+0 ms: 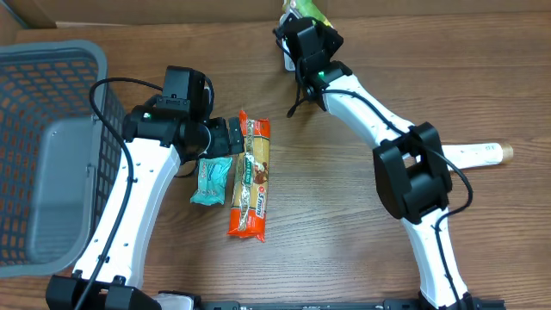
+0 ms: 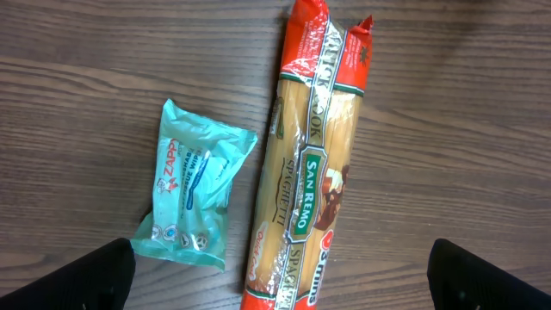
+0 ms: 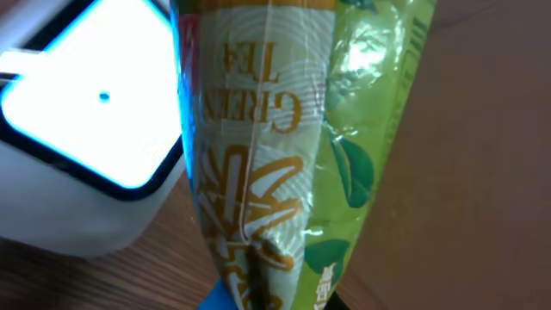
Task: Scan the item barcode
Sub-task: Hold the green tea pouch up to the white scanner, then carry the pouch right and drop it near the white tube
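Observation:
My right gripper (image 1: 303,24) is shut on a green tea packet (image 1: 308,10) at the table's far edge. In the right wrist view the packet (image 3: 275,129) hangs from the gripper (image 3: 275,301) next to a white scanner (image 3: 77,112) with a lit window, on the packet's left. My left gripper (image 1: 234,138) hovers open over an orange spaghetti pack (image 1: 251,176) and a teal wipes pack (image 1: 211,179). Seen from the left wrist, the gripper (image 2: 288,280) is spread wide with its black fingertips (image 2: 95,275) straddling the spaghetti pack (image 2: 314,164). The wipes pack (image 2: 194,194) lies just left of it.
A grey plastic basket (image 1: 26,95) stands at the left edge of the table. A white tube (image 1: 478,153) lies at the right, beside the right arm. Brown cardboard runs along the far edge.

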`<state>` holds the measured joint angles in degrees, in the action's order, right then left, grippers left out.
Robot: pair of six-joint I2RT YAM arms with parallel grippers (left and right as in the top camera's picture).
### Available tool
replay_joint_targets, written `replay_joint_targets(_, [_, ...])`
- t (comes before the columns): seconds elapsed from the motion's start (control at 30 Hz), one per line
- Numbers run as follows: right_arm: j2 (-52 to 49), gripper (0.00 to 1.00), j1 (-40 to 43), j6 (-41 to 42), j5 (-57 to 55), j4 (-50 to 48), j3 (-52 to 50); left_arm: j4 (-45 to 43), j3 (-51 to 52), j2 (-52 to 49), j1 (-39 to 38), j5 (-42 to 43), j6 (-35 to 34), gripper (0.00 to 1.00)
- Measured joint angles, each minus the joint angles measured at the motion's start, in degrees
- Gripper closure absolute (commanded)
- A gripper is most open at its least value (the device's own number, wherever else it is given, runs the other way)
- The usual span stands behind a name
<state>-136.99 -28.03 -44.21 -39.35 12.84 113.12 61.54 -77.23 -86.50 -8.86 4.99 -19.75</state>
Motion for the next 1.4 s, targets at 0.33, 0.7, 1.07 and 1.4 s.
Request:
replay_joint_targets(0.33, [-3.1,0.96,1.0,-4.3,-1.4,-0.4,0.0,0.0,0.0,0.0,0.0,0.0,0.0,0.00])
replay_joint_targets(0.7, [-3.1,0.97,1.0,-3.9,-1.6,-0.2,0.0,0.0,0.0,0.0,0.0,0.0,0.0,0.00])
replay_joint_targets(1.07, [5.8,0.96,1.1,14.2,7.3,21.6,-0.4,0.0,0.0,0.0,0.0,0.0,0.0,0.00])
replay_joint_targets(1.4, [33.4,0.96,12.4,50.8,38.7,48.6,1.4,0.0,0.0,0.0,0.0,0.0,0.0,0.00])
